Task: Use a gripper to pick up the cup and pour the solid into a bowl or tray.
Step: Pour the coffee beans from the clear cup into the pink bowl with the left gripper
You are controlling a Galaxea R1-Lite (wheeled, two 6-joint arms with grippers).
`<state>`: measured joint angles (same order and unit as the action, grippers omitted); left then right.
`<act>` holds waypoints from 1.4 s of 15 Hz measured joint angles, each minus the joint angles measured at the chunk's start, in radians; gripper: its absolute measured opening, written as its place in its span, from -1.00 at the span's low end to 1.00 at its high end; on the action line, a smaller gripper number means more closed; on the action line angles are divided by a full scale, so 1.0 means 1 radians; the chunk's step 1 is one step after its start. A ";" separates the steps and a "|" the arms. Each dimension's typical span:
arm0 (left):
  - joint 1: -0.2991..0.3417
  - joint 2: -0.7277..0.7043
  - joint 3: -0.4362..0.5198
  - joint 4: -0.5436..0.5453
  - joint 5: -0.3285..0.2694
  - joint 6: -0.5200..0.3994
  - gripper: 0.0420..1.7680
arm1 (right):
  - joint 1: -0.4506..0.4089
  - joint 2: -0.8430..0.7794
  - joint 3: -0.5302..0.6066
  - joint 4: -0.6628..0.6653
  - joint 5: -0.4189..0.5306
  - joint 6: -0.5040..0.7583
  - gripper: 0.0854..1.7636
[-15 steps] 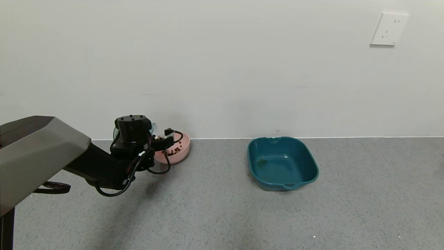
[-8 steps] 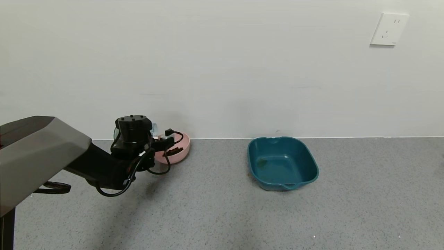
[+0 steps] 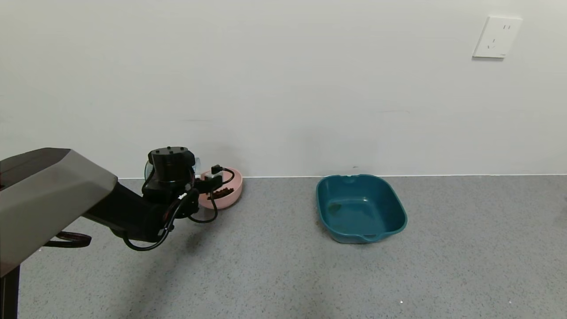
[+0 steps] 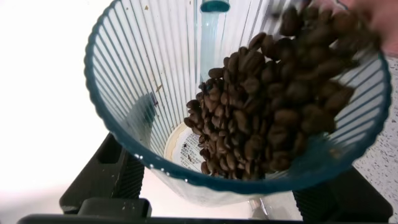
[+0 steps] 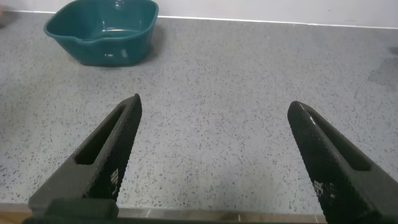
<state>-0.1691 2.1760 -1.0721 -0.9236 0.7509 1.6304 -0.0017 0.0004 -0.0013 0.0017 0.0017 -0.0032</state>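
Left of centre in the head view, the left pincer [image 3: 208, 177] pinches the tilted cup [image 4: 236, 93] over the bowl [image 3: 226, 195]; some solid [image 3: 221, 193] has landed, much remains [image 4: 267, 106]. Right pincer [image 5: 214, 155] idles, spread, near the tray [image 5: 102, 31].

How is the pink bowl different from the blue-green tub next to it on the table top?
The pink bowl is round and small; the teal tub is squarish, wider and has a pour lip. The bowl holds dark brown beans, while the tub looks almost empty. The left gripper tips the ribbed cup at the bowl; nothing is near the tub. Both sit on the grey table top by the wall.
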 joint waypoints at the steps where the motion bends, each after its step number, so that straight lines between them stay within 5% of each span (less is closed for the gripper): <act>1: 0.000 0.000 0.000 0.000 0.000 0.001 0.47 | 0.000 0.000 0.000 0.000 0.000 0.000 0.94; 16: 0.007 -0.008 0.004 -0.076 -0.002 -0.024 0.47 | 0.000 0.000 0.000 0.000 -0.001 0.000 0.94; 21: -0.001 -0.025 0.055 -0.111 -0.001 -0.125 0.47 | 0.000 0.000 0.000 0.000 0.000 0.000 0.94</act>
<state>-0.1702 2.1509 -1.0168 -1.0343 0.7498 1.5053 -0.0017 0.0004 -0.0013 0.0013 0.0013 -0.0028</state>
